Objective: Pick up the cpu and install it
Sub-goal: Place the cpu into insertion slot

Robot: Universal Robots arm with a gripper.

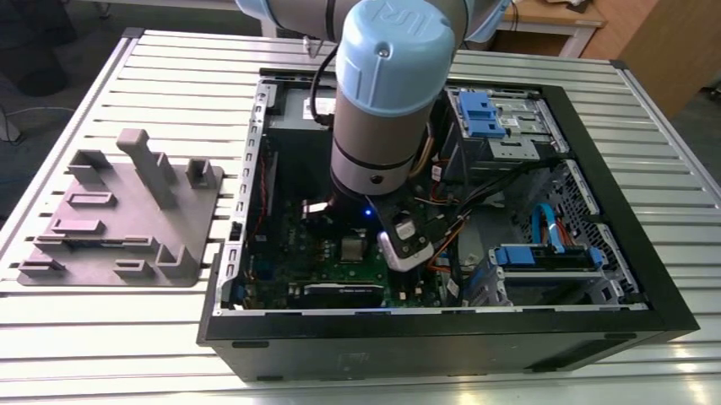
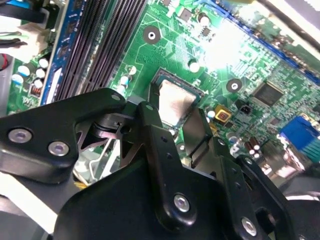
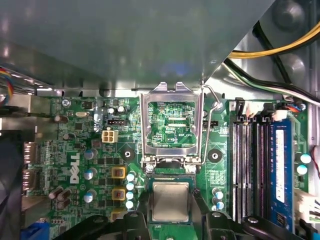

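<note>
tool (image 3: 172, 226) sits low over the green motherboard (image 3: 75, 150) inside the open pc case (image 1: 631, 278), jaws parted and gripping nothing as far as i can judge. in the first wrist view a thin strip of dark socket (image 3: 148, 186) shows between each finger (image 3: 135, 222) and the chip.

risks, my read: a finger could catch a chip edge as the tool lifts and tilt or drag the cpu (image 3: 171, 201) out of the socket. if it's not sitting square, any push could bend contacts. the raised metal socket frame (image 3: 171, 125) stands close by, so a sideways move could knock it.

cpu lies flat in the socket, silvery top up, at the hinge end of the frame. it is directly between the two fingers and near both, with the tool body above it.
</note>
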